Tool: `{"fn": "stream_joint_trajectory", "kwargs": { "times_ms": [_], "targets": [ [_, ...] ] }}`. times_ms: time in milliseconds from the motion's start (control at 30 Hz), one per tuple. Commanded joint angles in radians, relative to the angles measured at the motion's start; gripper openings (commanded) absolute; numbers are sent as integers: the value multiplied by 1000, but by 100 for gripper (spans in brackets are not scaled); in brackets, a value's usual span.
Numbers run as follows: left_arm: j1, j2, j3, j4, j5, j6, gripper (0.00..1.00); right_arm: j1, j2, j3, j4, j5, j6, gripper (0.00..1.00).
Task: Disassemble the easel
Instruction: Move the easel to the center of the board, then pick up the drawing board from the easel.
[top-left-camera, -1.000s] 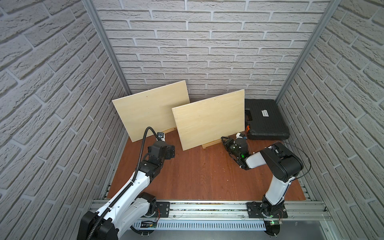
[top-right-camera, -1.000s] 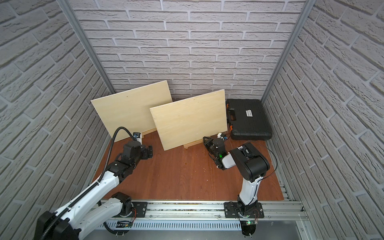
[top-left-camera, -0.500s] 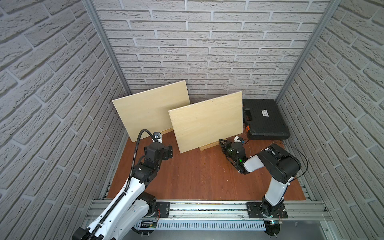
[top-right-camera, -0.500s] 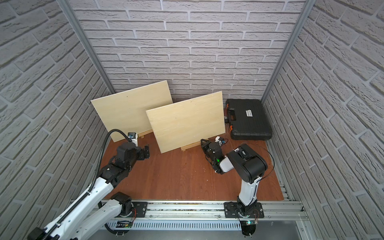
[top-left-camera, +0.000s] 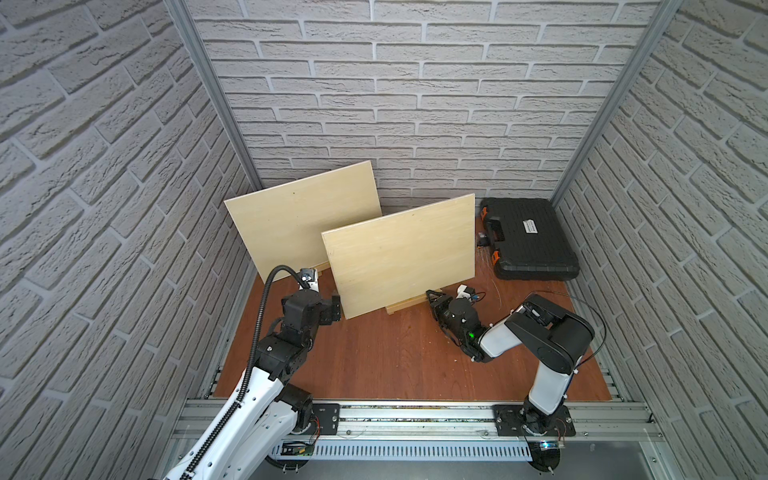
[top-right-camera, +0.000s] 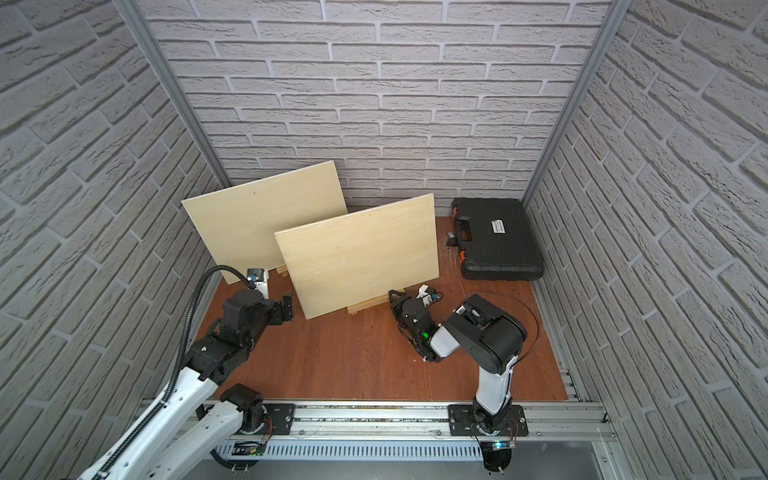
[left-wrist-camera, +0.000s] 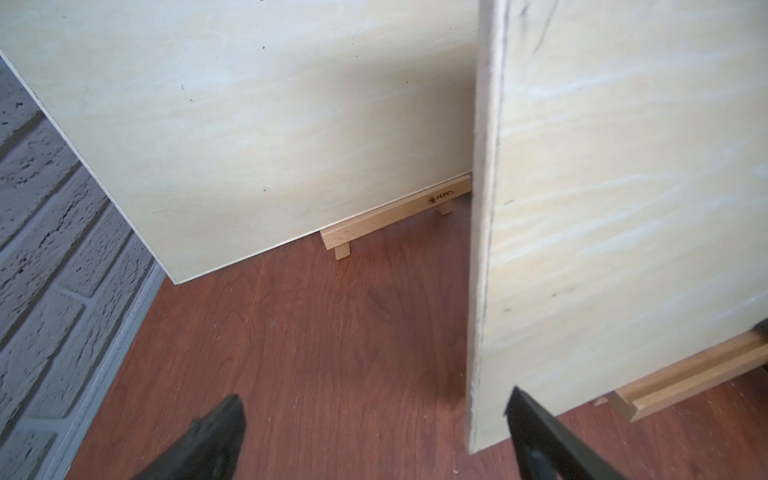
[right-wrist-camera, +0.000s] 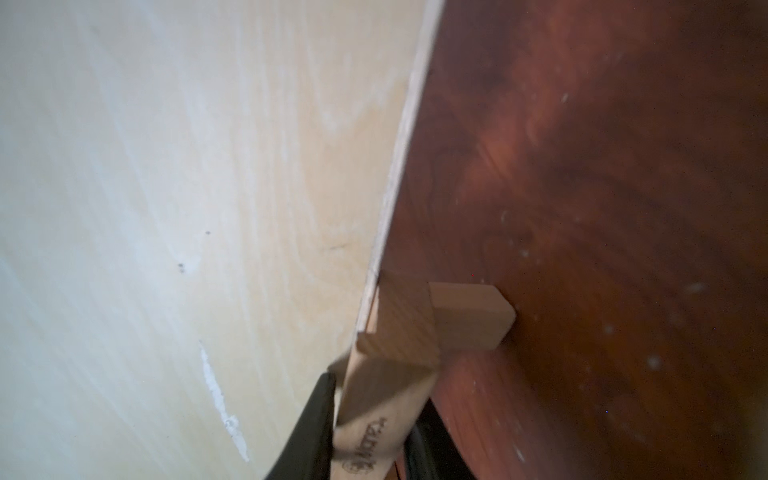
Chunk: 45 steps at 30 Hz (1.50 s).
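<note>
Small pale wooden easel (top-left-camera: 405, 306), bearing a pale rectangular plywood board (top-left-camera: 399, 257), stands mid-way on the red-brown wooden tabletop (top-left-camera: 395, 361). The right gripper (right-wrist-camera: 370, 424) clamps its ledge; the left gripper (left-wrist-camera: 374, 411) gapes beside the board's corner.

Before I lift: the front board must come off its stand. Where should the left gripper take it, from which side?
Probably the front board by its side edge, low down, approached sideways, edge-on. It is thin and stands nearly upright, and that edge sits just beyond the open fingers of the left gripper; the right gripper clamps the ledge beneath it.
</note>
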Motion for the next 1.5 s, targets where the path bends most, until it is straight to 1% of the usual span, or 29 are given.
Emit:
{"fn": "stream_joint_trajectory", "kwargs": {
  "times_ms": [0,100,167,267,500,600,667,700,733,800,900,1000,1067,1133,1200,1267,1333,1467],
  "targets": [
    [-5,-24,34,-32,-23,9,98,76,1,-36,-78,25,-11,10],
    [-6,-35,35,-43,-33,11,98,113,-3,-29,-100,49,-5,13],
    [-5,-36,33,-44,-38,8,98,121,-13,-20,-119,53,-26,18],
    [-6,-35,35,-46,-43,2,98,123,-54,-15,-164,56,-63,28],
    [-6,-56,33,-49,-49,3,98,123,-237,-24,-355,29,-189,51],
    [-6,-72,32,-46,-45,16,98,123,-335,-15,-481,-8,-258,58],
    [-4,-82,37,-46,-27,40,98,123,-405,7,-600,-46,-319,60],
    [10,-82,43,-48,5,59,98,124,-443,33,-693,-67,-362,61],
    [31,-79,50,-55,52,71,98,127,-475,59,-778,-88,-413,64],
    [90,-64,66,-60,180,83,98,129,-537,93,-906,-120,-493,66],
    [190,-68,68,-45,349,87,98,129,-624,120,-1051,-146,-589,70],
    [303,-76,60,-29,495,93,97,129,-684,148,-1154,-169,-680,73],
    [371,-65,65,-29,589,102,95,128,-706,168,-1190,-197,-743,76],
    [449,-45,68,-30,709,123,91,118,-711,206,-1233,-233,-829,78],
    [509,-32,62,-23,804,153,87,81,-698,253,-1272,-304,-917,80],
    [521,-26,49,-13,829,191,87,32,-670,297,-1299,-406,-995,80],
    [537,-19,25,10,884,221,86,-12,-637,349,-1327,-497,-1057,80],
    [566,-9,-10,48,981,266,86,-67,-592,426,-1386,-608,-1150,80]
  ]
}}
